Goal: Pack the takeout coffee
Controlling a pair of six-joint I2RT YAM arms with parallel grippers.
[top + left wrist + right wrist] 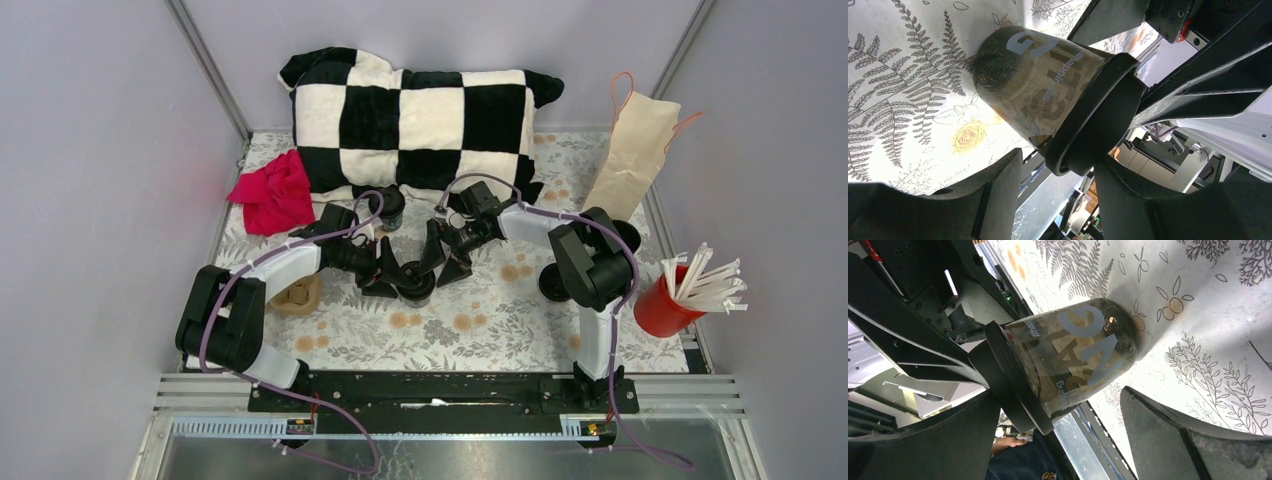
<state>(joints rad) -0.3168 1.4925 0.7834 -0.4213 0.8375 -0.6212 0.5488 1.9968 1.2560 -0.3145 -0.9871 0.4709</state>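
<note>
Standing near the table [480,335] middle, one cup [416,288] sits between both arms' jaws. The right jaws are spread wide; whether the left jaws grip, I cannot tell. No cup is in the carrier [299,297] yet.

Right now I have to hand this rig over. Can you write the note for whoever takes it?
Left gripper: around the centre cup, grip unclear.
Right gripper: open, flanking the same cup.
Centre cup stands lidded on the cloth; second cup by the pillow; carrier beside the left arm.
Done: nothing packed.
Left: pack both cups.
</note>
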